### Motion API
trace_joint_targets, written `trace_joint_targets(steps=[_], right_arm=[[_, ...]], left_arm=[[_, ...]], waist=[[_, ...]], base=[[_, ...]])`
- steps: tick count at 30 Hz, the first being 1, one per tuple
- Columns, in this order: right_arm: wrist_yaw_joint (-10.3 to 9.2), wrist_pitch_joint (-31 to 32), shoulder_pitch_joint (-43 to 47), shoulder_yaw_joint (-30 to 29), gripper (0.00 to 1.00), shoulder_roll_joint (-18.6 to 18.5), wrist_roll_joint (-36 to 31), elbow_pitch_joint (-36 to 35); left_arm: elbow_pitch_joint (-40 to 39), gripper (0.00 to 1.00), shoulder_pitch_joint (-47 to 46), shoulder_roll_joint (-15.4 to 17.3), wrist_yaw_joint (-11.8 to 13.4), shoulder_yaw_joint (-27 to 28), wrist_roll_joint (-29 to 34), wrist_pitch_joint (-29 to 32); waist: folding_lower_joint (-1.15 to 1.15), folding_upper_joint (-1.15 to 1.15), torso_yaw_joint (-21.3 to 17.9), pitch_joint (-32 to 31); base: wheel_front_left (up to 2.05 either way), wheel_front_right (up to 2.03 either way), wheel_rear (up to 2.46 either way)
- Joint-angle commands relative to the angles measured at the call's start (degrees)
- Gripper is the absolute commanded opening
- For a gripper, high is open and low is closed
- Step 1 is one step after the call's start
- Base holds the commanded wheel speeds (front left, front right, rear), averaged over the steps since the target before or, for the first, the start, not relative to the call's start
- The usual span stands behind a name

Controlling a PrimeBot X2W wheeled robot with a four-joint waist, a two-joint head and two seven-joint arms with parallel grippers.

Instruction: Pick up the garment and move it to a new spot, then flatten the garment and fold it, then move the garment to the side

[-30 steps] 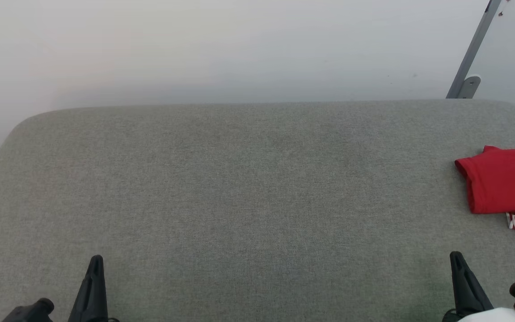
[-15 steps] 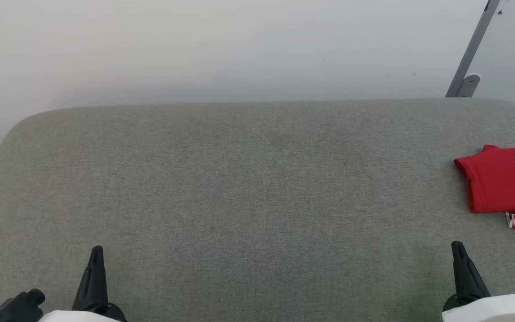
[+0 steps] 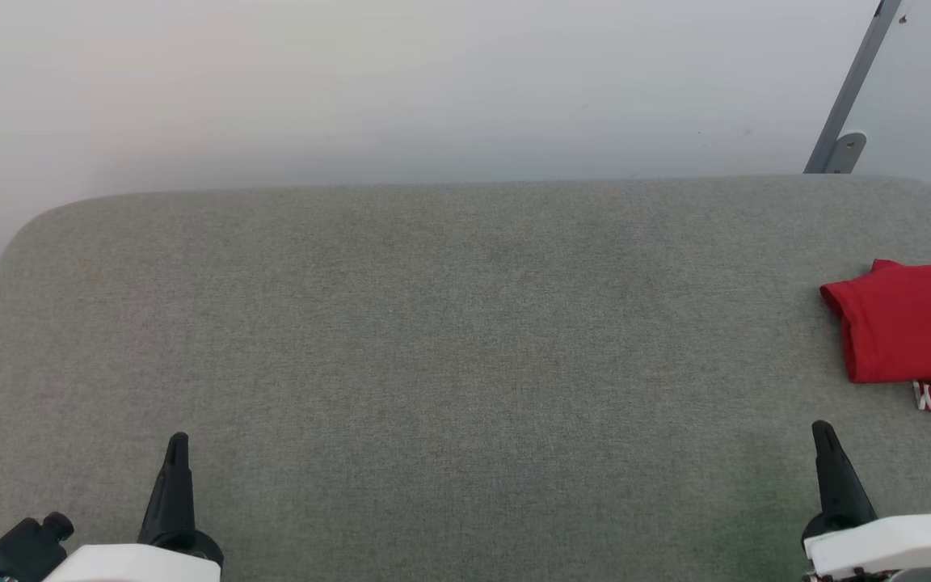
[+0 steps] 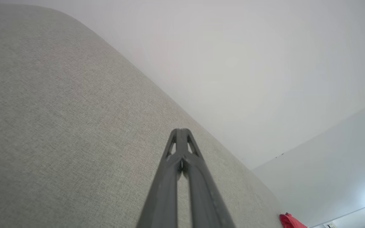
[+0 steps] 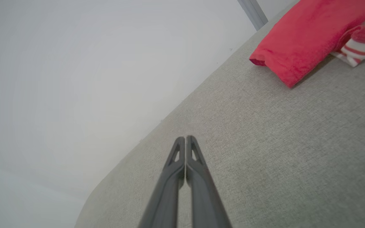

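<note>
Edged forward, the left claw (image 3: 177,440) and right claw (image 3: 821,428) are closed and empty, while the garment (image 3: 910,323) at the right edge of the bench (image 3: 465,323) looks soft and light, best pinched at its folded corner.

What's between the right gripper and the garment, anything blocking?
Nothing visible. Bare grey padded surface lies between the shut right gripper and the folded red garment, which sits apart from it at the surface's right side, partly cut off by the head view's edge. The right wrist view shows the same open stretch.

Grey fabric surface (image 3: 433,323), pale wall (image 3: 352,81), slanted grey metal bar (image 3: 855,81)
</note>
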Motion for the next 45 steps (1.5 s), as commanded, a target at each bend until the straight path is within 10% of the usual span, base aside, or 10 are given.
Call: trace_joint_targets(steps=[1,45], right_arm=[[-0.01,0.4,-1.6,-0.3,0.00,-0.1,1.5,-0.5],[-0.01,7.6,-6.0,-1.7,0.00,2.1,25.3,0.2]], left_arm=[[-0.4,0.00,-1.4,0.2,-0.1,0.3,-1.7,0.4],[3.2,0.00,-6.8,-1.2,-0.2,1.4,-26.8,7.6]], waist=[[0.00,0.00,0.0,0.0],[0.00,0.00,-0.5,0.6]], base=[[0.00,0.00,0.00],[0.00,0.00,0.00]])
